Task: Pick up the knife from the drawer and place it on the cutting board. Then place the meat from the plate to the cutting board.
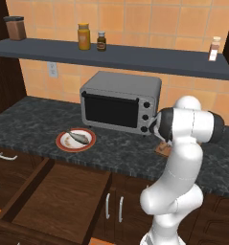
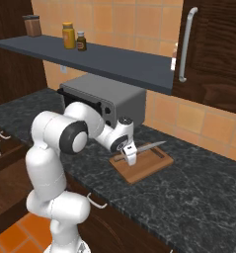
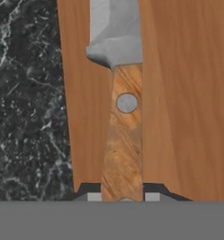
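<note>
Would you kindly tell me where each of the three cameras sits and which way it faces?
Left base view: behind the arm on its left, facing the counter, toaster oven, plate with meat and open drawer; the arm rises at lower right.
Right base view: behind on the right, facing the cutting board and knife; the arm rises at lower left.
Hand view: on the hand, looking along the gripper at the knife's handle over the board.
Both base views share the toaster oven and shelf.
</note>
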